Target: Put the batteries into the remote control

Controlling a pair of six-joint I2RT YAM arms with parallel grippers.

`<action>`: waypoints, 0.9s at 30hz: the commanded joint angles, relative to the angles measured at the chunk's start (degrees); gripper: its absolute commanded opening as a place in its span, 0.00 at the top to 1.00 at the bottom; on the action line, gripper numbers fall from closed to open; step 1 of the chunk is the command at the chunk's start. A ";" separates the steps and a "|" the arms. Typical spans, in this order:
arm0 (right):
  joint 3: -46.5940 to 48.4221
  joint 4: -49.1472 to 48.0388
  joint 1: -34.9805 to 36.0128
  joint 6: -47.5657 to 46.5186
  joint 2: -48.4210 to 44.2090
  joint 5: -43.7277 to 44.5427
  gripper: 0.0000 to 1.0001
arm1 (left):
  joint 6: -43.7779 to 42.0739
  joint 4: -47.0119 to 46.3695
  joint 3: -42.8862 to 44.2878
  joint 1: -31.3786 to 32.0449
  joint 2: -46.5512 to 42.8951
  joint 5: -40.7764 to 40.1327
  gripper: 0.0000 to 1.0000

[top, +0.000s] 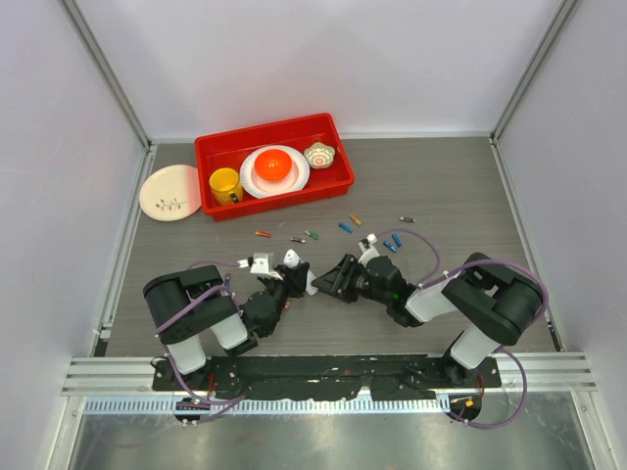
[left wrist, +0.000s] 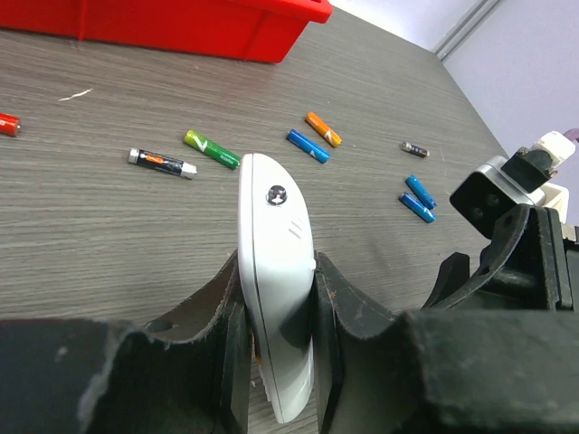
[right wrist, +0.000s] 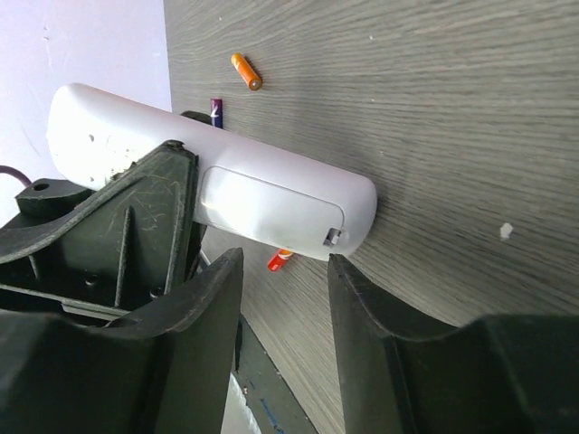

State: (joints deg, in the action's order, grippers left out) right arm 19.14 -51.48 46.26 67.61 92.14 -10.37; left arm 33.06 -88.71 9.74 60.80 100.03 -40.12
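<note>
Right now the left hand point(left wrist: 277, 271) is clamped on the slim white plastic remote control point(left wrist: 271, 208) with rounded ends. Its two black fingers press against the long sides, so the remote control stands on edge above the grey wood-grain desk point(left wrist: 90, 235), with one rounded end reaching past the fingertips. The right hand point(right wrist: 285, 285) faces it with its black fingers apart. The part of the remote control with the rectangular battery cover point(right wrist: 262, 203) in place lies just beyond those fingertips, and I cannot tell whether they touch it. Seen from above, the two hands meet near the middle of the desk, not far from the arm bases.

The small cylindrical batteries point(top: 345, 227) lie loose on the desk beyond the hands. A green battery point(left wrist: 211, 149) is just beside a black-and-silver battery point(left wrist: 161, 163), and a blue battery point(left wrist: 308, 146) is near an orange battery point(left wrist: 323, 128). A short dark battery point(left wrist: 414, 149) lies further right, and a pair of blue batteries point(left wrist: 418, 197) lie side by side. Behind them sits a red plastic bin point(top: 274, 162) holding a yellow cup point(top: 225, 184), and a round white plate point(top: 169, 191) rests on the desk just left of the bin
</note>
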 commanded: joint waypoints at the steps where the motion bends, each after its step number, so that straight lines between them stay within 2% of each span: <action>1: 0.64 -4.33 -0.21 0.06 -0.21 0.79 0.53 | -2.12 0.11 -1.48 0.64 3.59 -1.02 1.00; 8: 1.43 -5.73 -0.64 0.32 2.25 0.88 0.56 | -2.47 0.11 -1.65 0.82 3.33 -0.93 1.00; 15: 0.38 -5.47 -0.82 0.41 2.17 2.02 0.48 | -2.74 0.11 -1.91 0.90 3.51 -1.37 1.00; 27: 1.60 -6.35 -1.08 0.24 3.40 1.67 0.53 | -2.65 0.11 -1.83 1.34 3.24 -1.28 1.00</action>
State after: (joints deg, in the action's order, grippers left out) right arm 19.22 -54.08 45.52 67.85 94.56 -9.50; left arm 34.13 -88.71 10.20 61.28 100.57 -40.91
